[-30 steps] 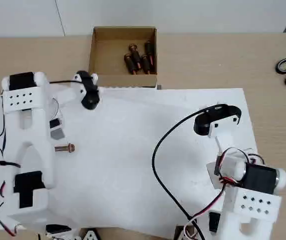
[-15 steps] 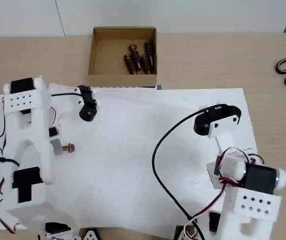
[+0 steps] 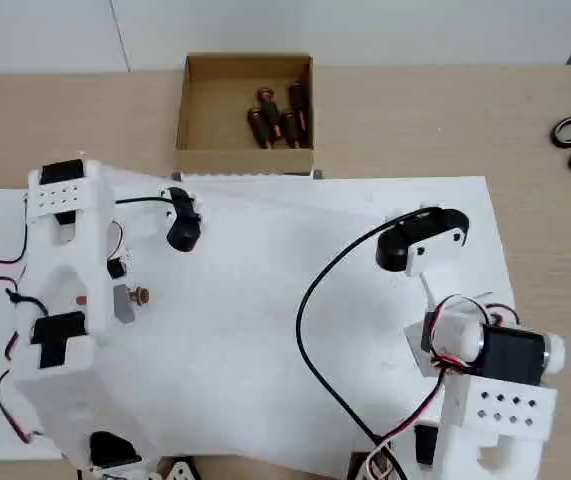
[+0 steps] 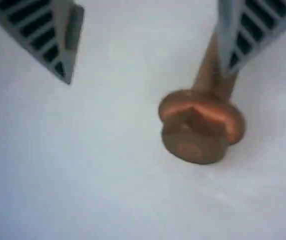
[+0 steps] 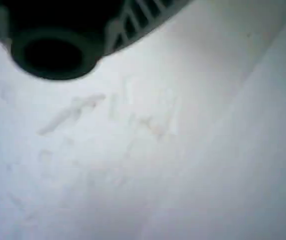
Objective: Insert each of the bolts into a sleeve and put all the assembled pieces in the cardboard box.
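Left wrist view: left jaws released, one over shank of bolt (image 4: 201, 127) lying on white sheet (image 4: 107, 175); grip of right arm (image 3: 487, 352) cannot be told

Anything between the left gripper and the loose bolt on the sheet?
Nothing visible. The left gripper is open right over the bolt, which lies bare on the white sheet, its shank close against one finger.

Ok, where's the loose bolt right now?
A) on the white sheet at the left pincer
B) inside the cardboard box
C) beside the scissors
A: the bolt lies on the white sheet, right beside one finger of the open left pincer.
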Tool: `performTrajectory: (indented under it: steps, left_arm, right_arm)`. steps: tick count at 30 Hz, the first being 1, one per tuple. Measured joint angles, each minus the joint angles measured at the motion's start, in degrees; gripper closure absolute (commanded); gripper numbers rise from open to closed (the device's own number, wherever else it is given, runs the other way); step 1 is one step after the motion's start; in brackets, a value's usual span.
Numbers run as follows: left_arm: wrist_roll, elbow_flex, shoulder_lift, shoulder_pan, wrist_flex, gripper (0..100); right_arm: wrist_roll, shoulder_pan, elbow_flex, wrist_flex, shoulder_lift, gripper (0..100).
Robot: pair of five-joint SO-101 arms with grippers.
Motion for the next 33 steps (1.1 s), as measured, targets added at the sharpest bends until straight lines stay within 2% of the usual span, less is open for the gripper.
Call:
performTrajectory:
  steps: [12, 17, 24, 33]
  left_arm:
    - [0.0, -9.85, 11.96, 0.0, 0.09, 83]
    - [0.0, -10.99, 13.63, 0.18, 0.44, 92]
    - [0.0, -11.16, 14.24, 0.26, 0.7, 99]
    - [2.29, -10.37, 10.37, 1.23, 0.35, 100]
  right_arm:
    - [0.09, -0.44, 0.0, 0.0, 0.0, 99.5]
    - [0.09, -0.53, 0.0, 0.0, 0.0, 99.5]
    - [0.09, -0.53, 0.0, 0.0, 0.0, 99.5]
    - [0.09, -0.44, -3.87, 0.0, 0.0, 99.5]
